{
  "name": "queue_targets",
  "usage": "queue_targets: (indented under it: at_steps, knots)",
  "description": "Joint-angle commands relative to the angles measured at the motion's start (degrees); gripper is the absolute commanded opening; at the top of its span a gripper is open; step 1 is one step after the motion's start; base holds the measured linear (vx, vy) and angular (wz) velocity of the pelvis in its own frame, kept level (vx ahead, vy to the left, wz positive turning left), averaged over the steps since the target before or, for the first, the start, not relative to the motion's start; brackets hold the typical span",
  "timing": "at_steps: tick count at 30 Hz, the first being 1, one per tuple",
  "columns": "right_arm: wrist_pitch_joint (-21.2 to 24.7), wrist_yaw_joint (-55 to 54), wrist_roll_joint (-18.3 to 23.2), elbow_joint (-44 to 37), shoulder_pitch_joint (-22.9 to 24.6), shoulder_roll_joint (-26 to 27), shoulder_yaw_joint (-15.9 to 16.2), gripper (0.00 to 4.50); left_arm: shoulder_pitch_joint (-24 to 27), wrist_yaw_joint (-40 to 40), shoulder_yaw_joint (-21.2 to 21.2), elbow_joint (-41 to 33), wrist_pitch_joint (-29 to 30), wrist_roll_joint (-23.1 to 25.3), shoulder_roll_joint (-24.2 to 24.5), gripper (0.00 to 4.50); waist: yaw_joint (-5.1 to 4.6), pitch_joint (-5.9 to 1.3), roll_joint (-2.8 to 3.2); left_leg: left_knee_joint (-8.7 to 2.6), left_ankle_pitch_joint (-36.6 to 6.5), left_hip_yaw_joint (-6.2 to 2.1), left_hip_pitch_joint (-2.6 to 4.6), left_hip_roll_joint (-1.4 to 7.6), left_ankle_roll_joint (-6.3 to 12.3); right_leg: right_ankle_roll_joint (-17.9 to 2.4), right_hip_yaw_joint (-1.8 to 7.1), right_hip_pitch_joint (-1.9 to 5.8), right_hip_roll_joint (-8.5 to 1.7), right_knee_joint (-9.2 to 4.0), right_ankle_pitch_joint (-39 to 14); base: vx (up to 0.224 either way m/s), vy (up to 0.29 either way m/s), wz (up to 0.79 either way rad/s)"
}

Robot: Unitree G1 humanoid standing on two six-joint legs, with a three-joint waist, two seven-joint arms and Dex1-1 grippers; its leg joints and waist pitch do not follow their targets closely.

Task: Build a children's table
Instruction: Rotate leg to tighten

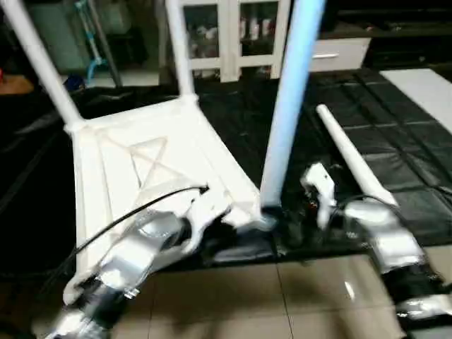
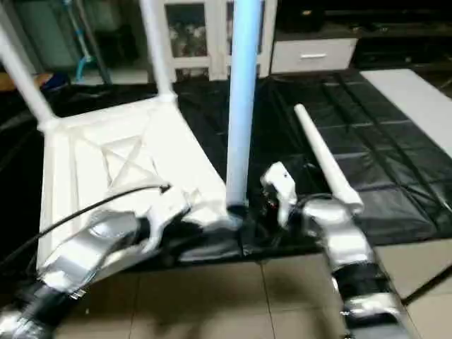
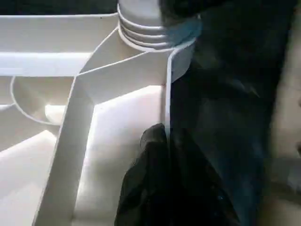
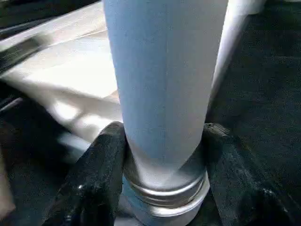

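The children's table lies upside down on a black mat, its white ribbed tabletop facing up. Two white legs stand in its far corner sockets. A third leg stands upright at the near right corner, its ringed base at the socket. My right gripper is shut on this leg just above the base, one black finger on each side. My left gripper is shut on the tabletop's near rim, close to that corner. A fourth leg lies loose on the mat to the right.
The black mat covers a work table under and beyond the tabletop. Beige tiles lie in front of it, under my forearms. A white glass-door cabinet and a white drawer unit stand at the back.
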Motion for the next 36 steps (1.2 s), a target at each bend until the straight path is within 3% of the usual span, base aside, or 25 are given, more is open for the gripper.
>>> queue_targets:
  at_steps: [1, 2, 3, 6, 9, 10, 13, 15, 16, 19, 21, 22, 23, 24, 25, 29, 31, 36]
  knots:
    - [1.2, -7.3, -1.7, 2.1, -0.5, 1.7, -0.4, 2.11, 0.2, 3.2, -0.9, 3.6, 1.2, 0.6, -1.6, 0.00, -0.59, -2.23, -0.96, -5.01, -20.8, -1.04, -0.26, 0.89, 0.46, -6.7, 0.63, 1.85, -1.47, -5.51, -32.2, 0.000, 0.000, 0.00]
    - [1.0, -12.7, -3.1, 2.7, -0.8, 3.6, -0.7, 2.11, -1.3, 6.3, 0.4, 5.7, 0.5, 0.8, -3.2, 0.00, -0.72, -2.26, -0.90, -5.11, -21.3, -1.27, -0.43, 0.95, 0.42, -6.1, 0.49, 1.95, -1.55, -5.54, -32.8, -0.054, 0.011, -0.09]
    - [0.5, -18.5, -4.2, 3.4, -1.2, 6.1, -1.2, 2.10, -3.2, 10.2, 2.1, 8.4, -0.7, 1.1, -5.2, 0.00, -1.62, -2.07, -0.60, -5.01, -23.3, -1.35, -0.40, 0.66, 0.44, -4.8, 0.07, 1.38, -1.34, -6.24, -34.7, -0.051, 0.012, -0.06]
    - [-2.6, -30.0, -4.3, 4.2, -2.5, 12.6, -3.9, 2.08, -7.0, 16.2, 4.8, 13.4, -3.6, 1.4, -8.8, 0.00, -2.45, -2.62, -0.83, -4.85, -23.3, -1.72, -0.32, 0.33, 0.44, -4.5, -0.12, 1.28, -1.40, -6.47, -34.3, -0.017, 0.004, -0.02]
    - [-5.8, -29.3, -2.7, 3.0, -3.4, 17.7, -3.5, 2.06, -9.4, 18.4, 5.9, 16.1, -5.8, 1.7, -10.7, 0.00, -2.82, -2.77, -0.71, -5.05, -22.5, -1.80, -0.74, 0.60, 2.16, -6.0, 0.00, 1.27, -1.53, -6.40, -30.7, 0.000, 0.000, 0.00]
    - [-6.3, -27.1, -2.6, 2.1, -3.2, 18.2, -2.2, 2.06, -9.5, 18.1, 5.7, 16.3, -6.1, 1.9, -10.8, 0.00, -2.78, -2.83, -0.70, -5.24, -21.5, -1.85, -1.18, 0.89, 2.77, -7.1, 0.12, 1.68, -1.61, -5.98, -27.6, 0.000, 0.000, 0.00]
    - [-6.7, -22.8, -2.2, 0.3, -2.4, 18.0, -0.3, 2.06, -8.9, 16.6, 4.8, 15.8, -6.2, 2.1, -10.3, 0.00, -2.61, -2.90, -0.68, -5.48, -19.4, -1.56, -1.42, 1.23, 3.57, -10.2, 0.47, 1.88, -1.52, -5.26, -20.2, 0.000, 0.000, 0.00]
    - [-6.6, -19.0, -1.4, -2.2, -1.3, 16.6, 0.4, 2.58, -7.3, 13.8, 3.4, 14.5, -6.4, 2.0, -9.1, 0.00, -2.55, -2.96, -0.71, -5.48, -19.1, -1.46, -1.63, 1.24, 4.21, -10.7, 0.54, 2.12, -1.56, -5.04, -19.0, 0.000, 0.000, 0.00]
    - [-6.6, -17.9, -1.1, -3.2, -0.9, 15.6, 0.4, 2.58, -6.6, 12.2, 2.5, 13.9, -6.7, 2.1, -8.4, 0.00, -2.27, -3.10, -1.00, -5.32, -17.6, -1.32, -1.66, 1.26, 5.10, -10.9, 0.69, 2.30, -1.72, -4.95, -17.7, 0.000, 0.000, 0.00]
    - [-6.2, -16.2, -0.6, -4.7, -0.6, 13.6, -0.4, 2.91, -4.9, 9.0, 1.0, 12.2, -6.7, 1.8, -6.8, 0.00, -2.57, -3.23, -1.01, -5.18, -13.5, -1.53, -2.48, 1.38, 6.58, -11.5, 0.63, 2.95, -1.96, -4.23, -14.7, 0.000, 0.000, 0.00]
    - [-4.1, -10.9, 0.2, -6.6, -0.5, 8.3, -1.2, 3.05, -1.4, 2.8, -1.4, 7.4, -6.9, 1.1, -3.1, 0.00, -2.15, -3.32, -0.89, -4.76, -11.4, -1.14, -1.73, 1.49, 7.60, -13.0, 0.82, 2.49, -1.88, -4.18, -12.6, 0.000, 0.000, 0.00]
    - [-4.1, -10.9, 0.2, -6.6, -0.5, 8.3, -1.2, 3.20, -1.4, 2.8, -1.4, 7.4, -6.9, 1.1, -3.1, 0.00, -2.00, -3.33, -0.86, -4.69, -10.8, -1.12, -1.76, 1.55, 7.92, -13.3, 0.84, 2.52, -1.89, -4.08, -12.0, 0.075, -0.023, 0.09]
    - [-2.7, -6.1, 0.5, -7.6, -0.3, 4.7, -0.7, 3.26, 0.6, -1.4, -3.4, 4.4, -8.0, 0.8, -0.3, 0.00, -1.45, -3.42, -0.51, -4.44, -9.7, -0.88, -1.22, 1.63, 8.50, -13.8, 0.96, 2.11, -1.80, -3.96, -10.7, 0.056, -0.013, 0.08]
    - [-2.7, -6.1, 0.5, -7.6, -0.3, 4.7, -0.7, 3.26, 0.6, -1.4, -3.4, 4.4, -8.0, 0.8, -0.3, 0.00, -1.30, -3.49, -0.63, -4.37, -9.0, -0.84, -1.11, 1.78, 8.94, -14.3, 1.01, 2.11, -1.70, -3.79, -9.5, 0.061, -0.009, 0.08]
    - [-2.0, -0.8, 0.4, -8.7, 0.2, 1.1, 0.4, 3.26, 2.5, -5.5, -4.8, 1.5, -9.1, -0.2, 2.1, 0.00, -1.04, -3.47, -0.49, -4.17, -6.6, -0.70, -1.42, 1.67, 9.50, -15.0, 1.07, 2.18, -1.60, -3.24, -7.1, 0.000, 0.000, 0.00]
    - [-1.3, 9.5, 0.4, -10.0, 1.2, -5.2, 2.7, 3.26, 5.1, -10.3, -6.4, -2.7, -9.2, -1.7, 5.4, 0.00, 1.51, -3.55, -0.52, -3.65, -3.2, -0.16, -0.42, 1.71, 11.01, -17.0, 1.40, 1.82, -1.26, -2.43, -1.5, 0.066, -0.005, 0.06]
    - [-0.7, 11.5, 0.6, -10.0, 1.3, -6.5, 3.2, 3.26, 5.5, -10.7, -6.5, -3.4, -9.0, -1.6, 5.9, 0.00, 2.17, -3.41, -0.55, -3.83, -4.0, -0.13, -0.58, 1.86, 10.64, -16.6, 1.51, 2.08, -1.45, -2.40, -2.9, 0.000, 0.000, 0.00]
    - [1.1, 21.6, 1.5, -10.3, 2.2, -11.3, 6.3, 3.26, 7.0, -13.0, -6.5, -6.2, -7.8, -2.6, 7.6, 0.00, 2.27, -2.72, -1.00, -4.78, -12.4, -0.23, -0.39, 2.05, 6.18, -14.2, 1.64, 2.13, -1.49, -3.44, -13.4, 0.000, 0.000, 0.00]
